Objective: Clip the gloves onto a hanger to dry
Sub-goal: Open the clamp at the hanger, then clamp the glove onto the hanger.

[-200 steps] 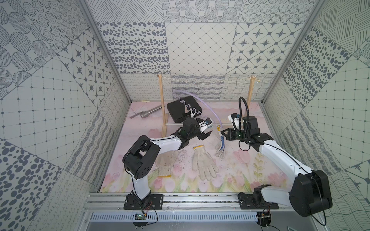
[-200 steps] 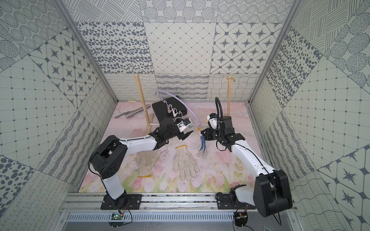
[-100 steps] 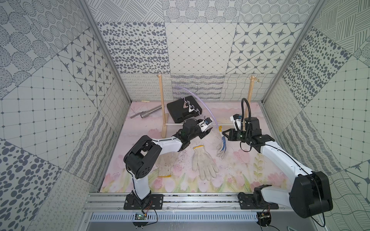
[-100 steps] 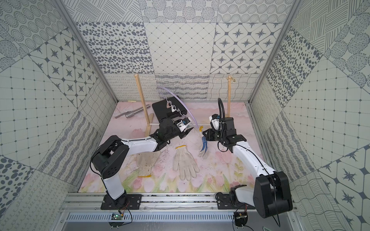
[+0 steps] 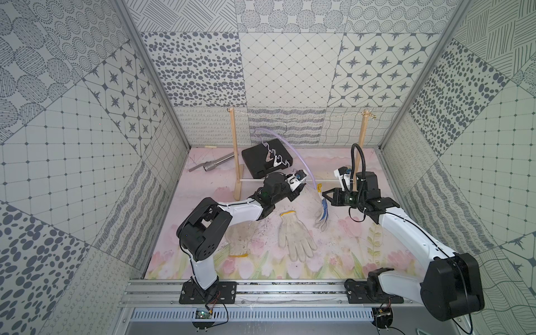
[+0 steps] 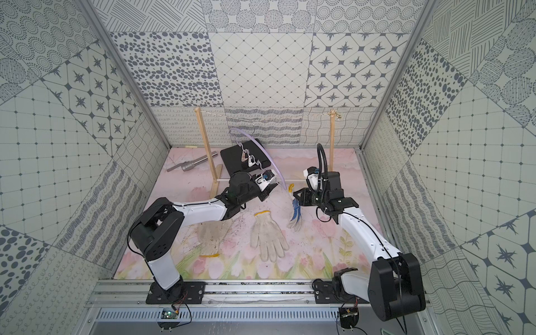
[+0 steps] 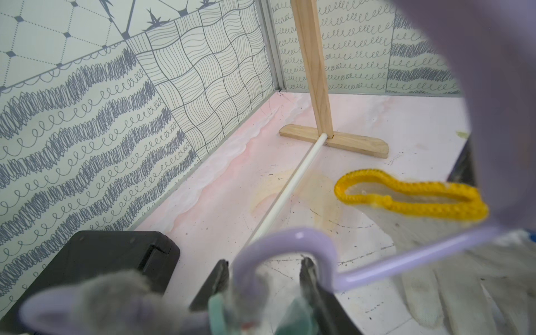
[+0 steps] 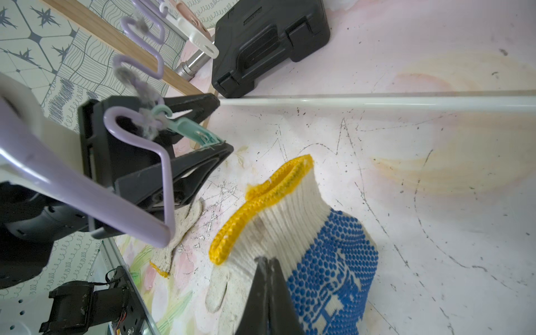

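My right pincer is clamped on the blue-dotted glove, holding its yellow cuff up near the lilac hanger. My left pincer straddles the teal clip, presumably to squeeze it open, though I can't tell whether it presses. The plain gloves lie on the tabletop.

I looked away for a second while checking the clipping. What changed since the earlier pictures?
The left gripper narrowed its jaws around the teal clip on the hanger; whether it squeezes it yet is unclear. The right gripper stayed shut on the dotted glove; both plain gloves stayed where they lay.
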Robot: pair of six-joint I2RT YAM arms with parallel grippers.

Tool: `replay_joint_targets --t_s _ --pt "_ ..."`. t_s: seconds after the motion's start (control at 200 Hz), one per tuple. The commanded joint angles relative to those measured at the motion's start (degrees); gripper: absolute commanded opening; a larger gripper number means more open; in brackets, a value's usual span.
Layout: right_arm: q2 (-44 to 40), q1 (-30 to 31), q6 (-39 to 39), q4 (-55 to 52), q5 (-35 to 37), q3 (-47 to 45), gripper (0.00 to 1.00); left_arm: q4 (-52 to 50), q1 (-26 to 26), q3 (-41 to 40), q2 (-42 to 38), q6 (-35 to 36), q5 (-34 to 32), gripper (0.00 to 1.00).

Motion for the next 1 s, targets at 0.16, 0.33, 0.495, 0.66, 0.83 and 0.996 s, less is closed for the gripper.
replay_joint_targets --t_s 0.16,0.33,0.495,0.66,0.83,0.996 --pt "-1.3 -0.2 -2.7 1.6 -3.2 -1.1 0.00 -7.6 -0.3 -0.1 -7.4 -7.2 10.9 0.40" --pt "-1.3 -0.2 -2.6 2.1 -3.4 -1.2 0.00 -11.9 -0.2 0.5 -9.1 -8.9 12.8 0.33" --pt "-0.8 -0.2 -3.0 2.0 -3.5 -1.2 0.00 -16.9 -0.2 2.5 -8.9 -9.4 14.5 0.18" --pt "-0.5 -0.1 -3.2 3.0 -5.9 -2.4 0.00 -17.4 -0.2 3.2 -9.3 -14.3 16.1 0.12" --pt "-3.9 1.0 -1.5 7.6 -5.0 -5.5 0.00 -19.1 -0.2 5.4 -9.4 -23.7 14.0 0.00" --pt "-5.7 4.6 2.7 13.5 2.1 -8.8 0.00 -17.9 -0.7 5.1 -9.9 -31.1 6.0 0.00"
